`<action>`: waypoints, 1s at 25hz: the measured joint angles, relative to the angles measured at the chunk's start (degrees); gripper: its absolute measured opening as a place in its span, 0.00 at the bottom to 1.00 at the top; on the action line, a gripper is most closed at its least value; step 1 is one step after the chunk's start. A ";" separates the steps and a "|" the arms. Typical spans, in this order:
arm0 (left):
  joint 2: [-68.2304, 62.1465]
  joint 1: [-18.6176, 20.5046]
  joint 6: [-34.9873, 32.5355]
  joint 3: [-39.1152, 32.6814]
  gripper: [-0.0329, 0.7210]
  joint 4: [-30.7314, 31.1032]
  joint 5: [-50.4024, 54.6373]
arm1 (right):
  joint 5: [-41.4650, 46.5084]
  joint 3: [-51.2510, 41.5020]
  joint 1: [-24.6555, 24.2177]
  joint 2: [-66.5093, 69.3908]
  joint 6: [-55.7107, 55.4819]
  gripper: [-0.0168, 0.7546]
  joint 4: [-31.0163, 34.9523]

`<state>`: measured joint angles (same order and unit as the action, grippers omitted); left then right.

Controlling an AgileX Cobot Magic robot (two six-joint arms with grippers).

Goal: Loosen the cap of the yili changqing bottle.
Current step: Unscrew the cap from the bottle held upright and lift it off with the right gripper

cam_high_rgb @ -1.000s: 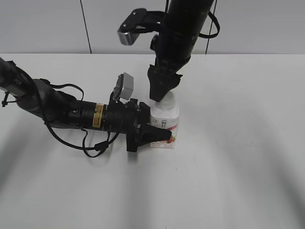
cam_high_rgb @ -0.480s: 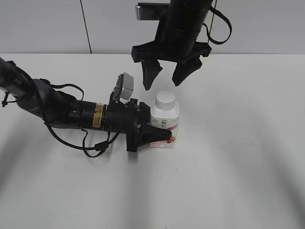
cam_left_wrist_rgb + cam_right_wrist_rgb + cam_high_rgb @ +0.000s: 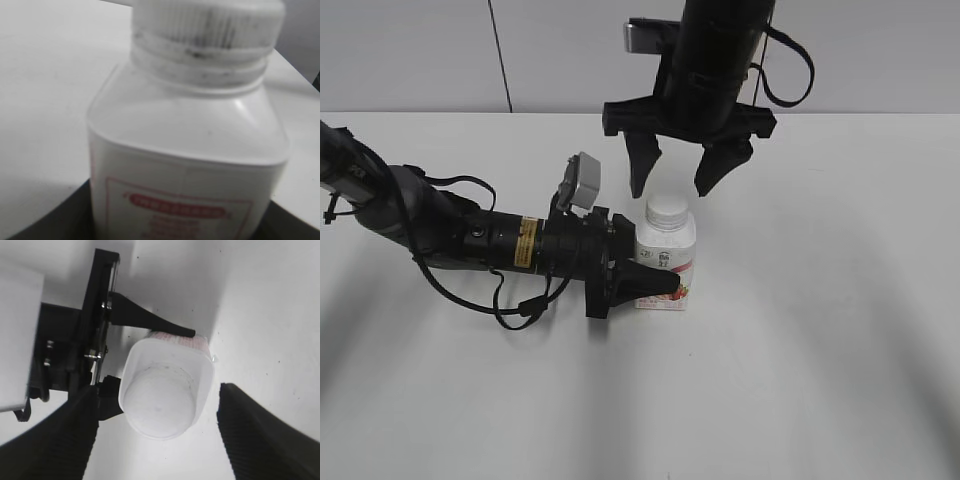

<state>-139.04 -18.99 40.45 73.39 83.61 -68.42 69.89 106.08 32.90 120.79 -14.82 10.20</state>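
The yili changqing bottle point(image 3: 665, 262) stands upright on the white table, white with a pink-red label. Its white cap point(image 3: 667, 210) is on the neck. My left gripper point(image 3: 642, 282) holds the bottle's body from the left, lying low along the table. In the left wrist view the bottle point(image 3: 185, 165) fills the frame with the ribbed cap point(image 3: 205, 25) at the top. My right gripper point(image 3: 675, 185) hangs open just above the cap, one finger on each side, not touching it. The right wrist view looks down on the cap point(image 3: 157, 400) between the open fingers point(image 3: 157, 435).
The white table point(image 3: 820, 350) spreads all around the bottle. The left arm with its cables point(image 3: 440, 230) lies across the table's left half. A grey wall stands behind.
My right gripper was already open at the cap a second ago. It stayed open at about the same height and turned. The left gripper and bottle stayed still.
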 joint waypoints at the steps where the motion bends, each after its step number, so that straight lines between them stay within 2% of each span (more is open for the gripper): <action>1: 0.00 0.00 0.00 0.00 0.58 0.00 0.00 | 0.00 -0.79 0.00 0.00 -0.20 0.78 0.13; 22: 0.00 0.00 0.00 0.00 0.58 0.00 0.00 | 0.00 -1.85 0.00 1.62 -1.40 0.78 2.06; 25: 0.00 0.00 0.00 0.00 0.58 0.00 0.00 | 0.00 -1.85 0.00 1.62 -1.40 0.72 2.06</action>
<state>-139.04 -18.99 40.45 73.39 83.61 -68.42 69.89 104.23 32.90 122.42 -16.22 12.26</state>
